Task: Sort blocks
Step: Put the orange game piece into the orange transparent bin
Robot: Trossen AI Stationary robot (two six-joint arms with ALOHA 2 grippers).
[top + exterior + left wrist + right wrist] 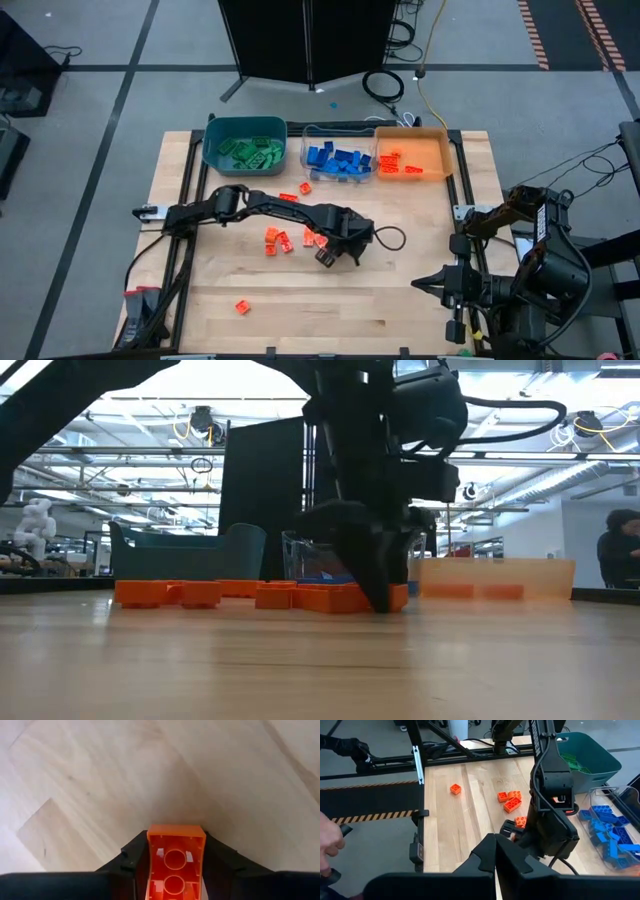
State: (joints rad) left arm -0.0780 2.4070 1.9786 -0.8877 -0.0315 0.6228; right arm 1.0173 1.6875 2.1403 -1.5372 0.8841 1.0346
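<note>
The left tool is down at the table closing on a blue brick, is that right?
Not quite: the brick between the left tool's fingers is orange-red, not blue, as the left wrist view shows. The tool is indeed down at the table.

Three plastic bins are counted at frame top: teal (245, 142), clear (337, 160), orange (413, 153). Two dark arms are seen.
</note>
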